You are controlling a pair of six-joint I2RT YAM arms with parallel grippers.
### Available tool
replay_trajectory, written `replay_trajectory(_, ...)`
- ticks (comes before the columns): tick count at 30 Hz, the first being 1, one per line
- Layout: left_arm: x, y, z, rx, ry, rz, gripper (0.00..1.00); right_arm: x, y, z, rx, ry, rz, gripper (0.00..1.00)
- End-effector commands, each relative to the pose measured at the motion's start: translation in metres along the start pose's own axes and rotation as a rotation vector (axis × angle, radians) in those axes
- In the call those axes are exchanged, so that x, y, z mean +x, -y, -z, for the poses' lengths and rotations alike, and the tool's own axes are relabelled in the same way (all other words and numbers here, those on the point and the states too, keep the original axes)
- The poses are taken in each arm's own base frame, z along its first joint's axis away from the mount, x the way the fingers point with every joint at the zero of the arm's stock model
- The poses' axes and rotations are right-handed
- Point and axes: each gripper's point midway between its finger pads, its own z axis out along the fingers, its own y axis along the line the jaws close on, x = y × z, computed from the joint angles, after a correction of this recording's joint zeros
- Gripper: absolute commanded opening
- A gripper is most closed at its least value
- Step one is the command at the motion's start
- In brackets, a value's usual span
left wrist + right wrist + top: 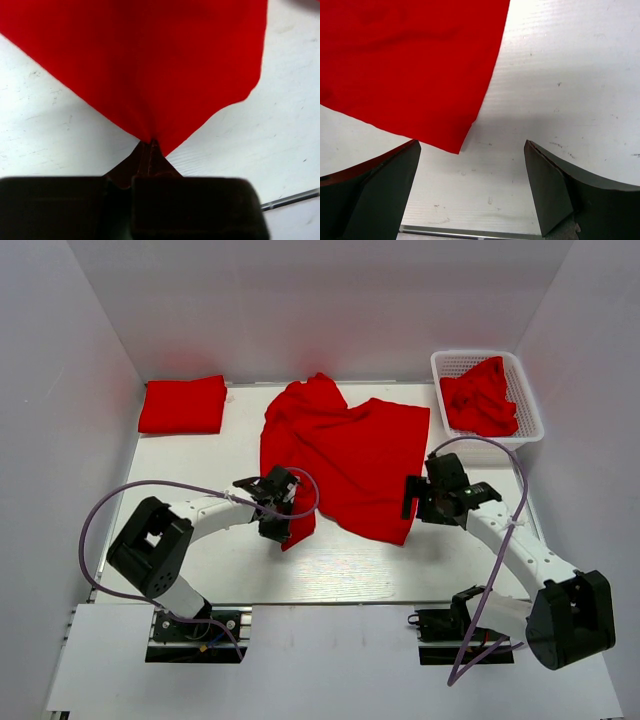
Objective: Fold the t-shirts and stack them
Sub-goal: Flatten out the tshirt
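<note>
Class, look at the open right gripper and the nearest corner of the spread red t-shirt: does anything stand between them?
Nothing visible does. The right gripper is open right by the corner of the spread t-shirt, and only bare table shows between them. The left gripper pinches another corner.

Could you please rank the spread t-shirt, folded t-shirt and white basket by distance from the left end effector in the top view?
1. Spread t-shirt, centre, pinched by the left end effector.
2. Folded t-shirt, far left corner.
3. White basket, far right corner.
</note>
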Motion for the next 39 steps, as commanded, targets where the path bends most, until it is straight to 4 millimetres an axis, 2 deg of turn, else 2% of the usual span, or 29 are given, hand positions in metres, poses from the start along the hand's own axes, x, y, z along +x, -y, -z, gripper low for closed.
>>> replay_trajectory(1,0.019,-0.010,-0.013,-0.053,-0.053,-0.007,0.00,0.014,0.003,-0.003,0.006,-0.037,0.002,0.90)
replay_trajectory(7,0.015,-0.012,-0.008,-0.071,-0.039,-0.008,0.00,0.027,-0.003,-0.013,-0.015,-0.094,0.026,0.90)
replay_trajectory(11,0.009,-0.009,0.000,-0.055,-0.005,-0.008,0.00,0.031,-0.021,-0.020,-0.086,-0.112,0.059,0.90)
replay_trajectory(14,0.007,-0.008,0.002,-0.051,0.004,-0.008,0.00,0.043,-0.030,-0.028,-0.101,-0.154,0.071,0.90)
replay_trajectory(27,0.007,-0.016,0.008,-0.067,0.026,0.027,0.00,0.062,-0.029,-0.052,-0.090,-0.179,0.035,0.87)
replay_trajectory(32,0.007,-0.016,0.008,-0.067,0.026,0.027,0.00,0.057,-0.034,-0.060,-0.106,-0.144,0.013,0.86)
replay_trajectory(34,0.007,-0.016,0.008,-0.067,0.026,0.037,0.00,0.056,-0.036,-0.063,-0.108,-0.141,-0.005,0.82)
replay_trajectory(37,0.003,-0.014,0.009,-0.063,0.034,0.037,0.00,0.053,-0.042,-0.063,-0.138,-0.125,-0.007,0.51)
replay_trajectory(38,0.003,-0.014,0.009,-0.063,0.034,0.037,0.00,0.052,-0.041,-0.063,-0.138,-0.120,-0.014,0.32)
replay_trajectory(39,-0.003,-0.011,0.016,-0.055,0.052,0.037,0.00,0.049,-0.043,-0.062,-0.149,-0.107,0.006,0.26)
